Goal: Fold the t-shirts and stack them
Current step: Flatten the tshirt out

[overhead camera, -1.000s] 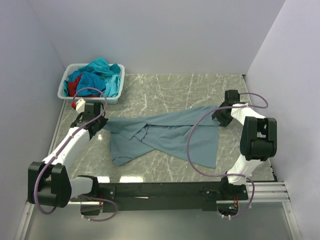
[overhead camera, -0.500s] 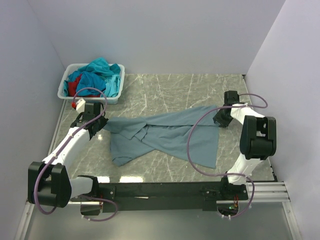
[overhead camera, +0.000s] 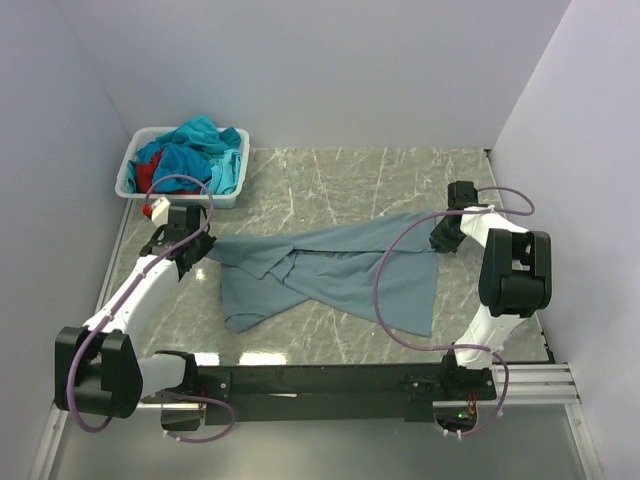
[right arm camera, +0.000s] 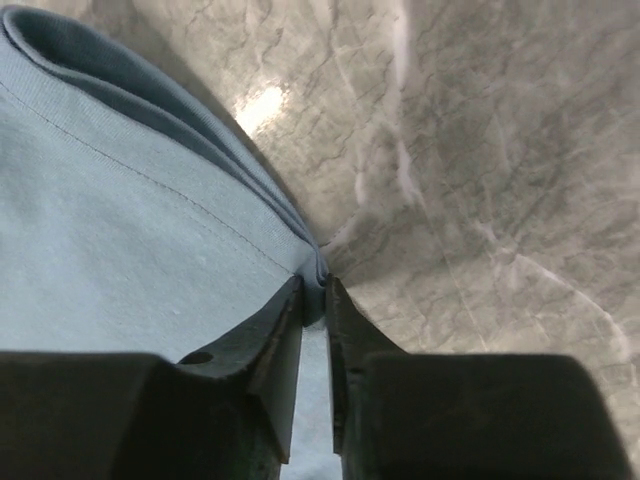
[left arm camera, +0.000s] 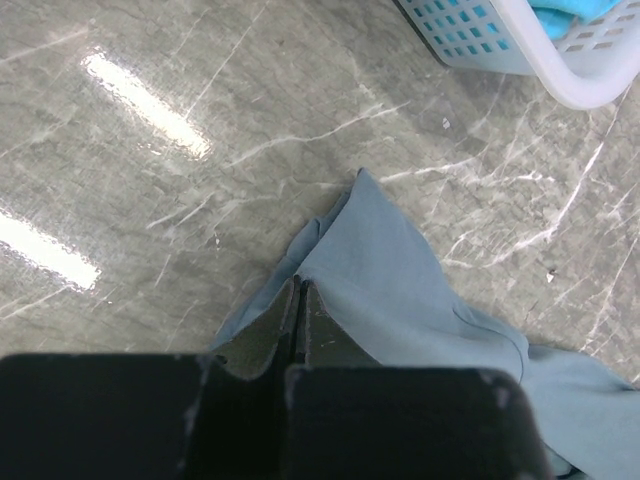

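A dusty grey-blue t-shirt (overhead camera: 340, 270) lies crumpled and stretched across the middle of the marble table. My left gripper (overhead camera: 207, 246) is shut on its left end; the left wrist view shows the jaws (left arm camera: 298, 286) closed on the cloth edge (left arm camera: 400, 280). My right gripper (overhead camera: 439, 237) is closing on the shirt's far right corner; the right wrist view shows a fold of cloth (right arm camera: 120, 230) pinched between the fingertips (right arm camera: 314, 290). Teal, blue and red shirts (overhead camera: 195, 150) are heaped in the basket.
A white plastic basket (overhead camera: 125, 186) stands at the back left corner and shows in the left wrist view (left arm camera: 560, 75). Grey walls close in the left, back and right sides. A black rail (overhead camera: 330, 380) runs along the near edge.
The right arm has shifted slightly at its elbow. The shirt and the left arm look the same.
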Tool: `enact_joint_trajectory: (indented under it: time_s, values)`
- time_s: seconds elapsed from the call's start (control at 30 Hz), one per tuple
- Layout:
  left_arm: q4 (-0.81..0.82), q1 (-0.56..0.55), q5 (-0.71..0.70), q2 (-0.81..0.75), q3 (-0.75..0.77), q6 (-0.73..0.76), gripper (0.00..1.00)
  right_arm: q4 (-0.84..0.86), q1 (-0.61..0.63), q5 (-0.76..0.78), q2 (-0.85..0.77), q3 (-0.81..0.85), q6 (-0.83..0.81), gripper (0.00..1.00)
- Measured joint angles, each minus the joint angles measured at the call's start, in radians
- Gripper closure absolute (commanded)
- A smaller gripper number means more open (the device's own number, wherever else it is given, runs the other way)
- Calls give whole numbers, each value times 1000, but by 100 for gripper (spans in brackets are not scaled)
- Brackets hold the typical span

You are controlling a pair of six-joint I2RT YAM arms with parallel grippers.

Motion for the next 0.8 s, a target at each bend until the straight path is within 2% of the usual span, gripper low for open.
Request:
enact_joint_trajectory:
  time_s: [0.03, 0.07, 0.4, 0.57, 0.8]
  values:
    - [0, 0, 3, 0, 0, 0, 99, -2, 0, 5, 0, 2, -1, 86]
    - [0, 0, 6, -1, 0, 0, 99, -7, 0, 11, 0, 4, -3, 87]
    - [1, 0, 23, -3, 0, 0, 99, -63, 0, 63, -8, 50, -22, 86]
    - [4, 0, 36, -3, 0, 0, 99, -95, 11, 83, -16, 87, -37, 100]
    - [6, 0, 56, -12, 60, 0, 99, -123, 29, 86, -101, 123, -50, 100]
